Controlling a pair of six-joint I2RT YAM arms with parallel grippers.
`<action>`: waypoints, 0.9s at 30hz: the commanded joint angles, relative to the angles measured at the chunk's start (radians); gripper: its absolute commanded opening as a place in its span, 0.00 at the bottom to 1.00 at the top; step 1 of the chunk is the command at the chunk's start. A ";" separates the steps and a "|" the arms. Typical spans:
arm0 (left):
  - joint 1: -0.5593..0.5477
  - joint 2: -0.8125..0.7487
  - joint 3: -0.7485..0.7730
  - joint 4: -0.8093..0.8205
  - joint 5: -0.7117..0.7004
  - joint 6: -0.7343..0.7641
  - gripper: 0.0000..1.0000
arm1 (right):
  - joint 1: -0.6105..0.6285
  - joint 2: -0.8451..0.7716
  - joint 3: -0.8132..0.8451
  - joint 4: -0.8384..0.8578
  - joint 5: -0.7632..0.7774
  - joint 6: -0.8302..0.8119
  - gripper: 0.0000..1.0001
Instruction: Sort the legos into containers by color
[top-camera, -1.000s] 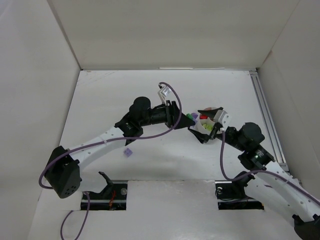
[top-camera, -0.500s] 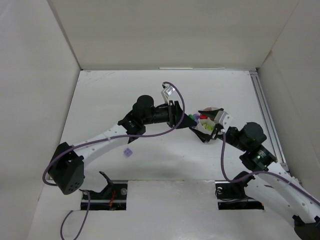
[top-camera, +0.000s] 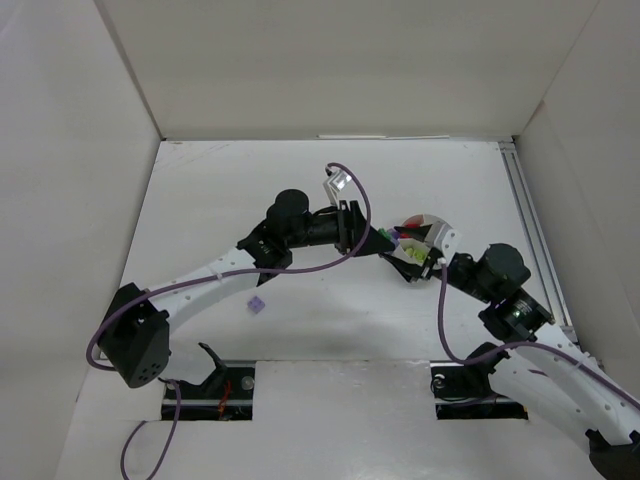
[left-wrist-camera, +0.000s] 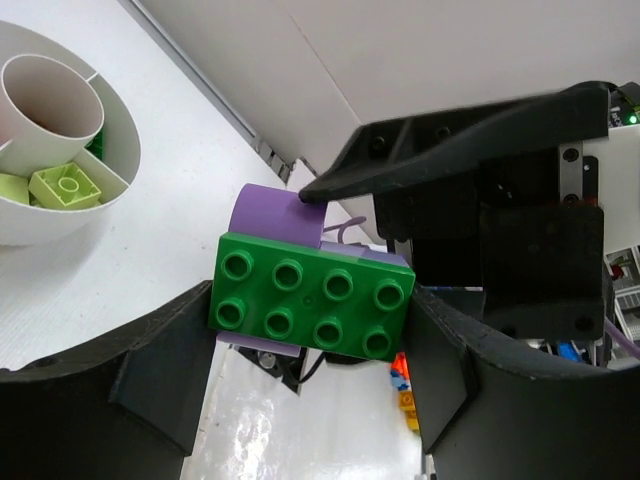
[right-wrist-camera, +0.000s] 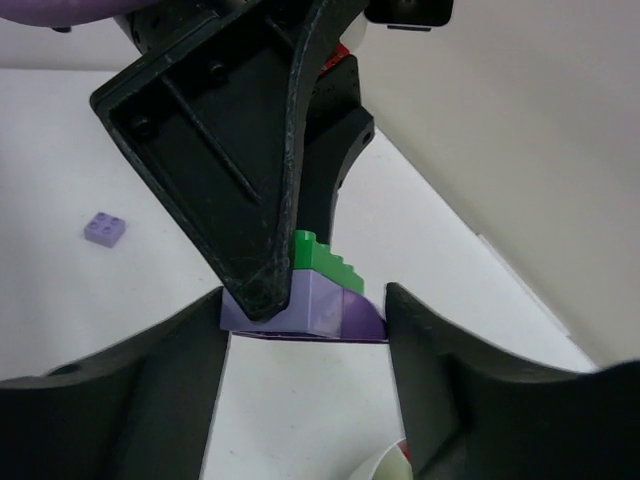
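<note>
Green brick (left-wrist-camera: 312, 308) pinched in left gripper (left-wrist-camera: 316, 325), stacked on lilac brick (right-wrist-camera: 322, 303) pinched in right gripper (right-wrist-camera: 305, 322).

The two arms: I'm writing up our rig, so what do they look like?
The left arm and right arm share white perforated links, bulky black joint housings and black wedge-shaped fingers. A purple cable loops loosely along each.

White worktop (top-camera: 300, 320) was seen enclosed by plain white panels: back wall (top-camera: 340, 60), left wall (top-camera: 60, 200), right wall (top-camera: 600, 150). Metal rail (top-camera: 530, 230) was laid along worktop's right edge, near to far. Thin pale strip (top-camera: 350, 137) was noted at back wall's foot.
</note>
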 joint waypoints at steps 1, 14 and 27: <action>-0.007 -0.027 0.047 0.081 0.011 -0.004 0.35 | 0.008 -0.006 0.035 -0.003 0.016 -0.005 0.57; -0.007 -0.027 0.038 0.094 0.022 -0.014 0.35 | 0.008 -0.015 0.035 -0.003 0.037 -0.005 0.29; 0.041 -0.036 -0.022 0.094 -0.026 -0.024 0.35 | 0.008 -0.047 -0.014 -0.033 0.112 0.058 0.14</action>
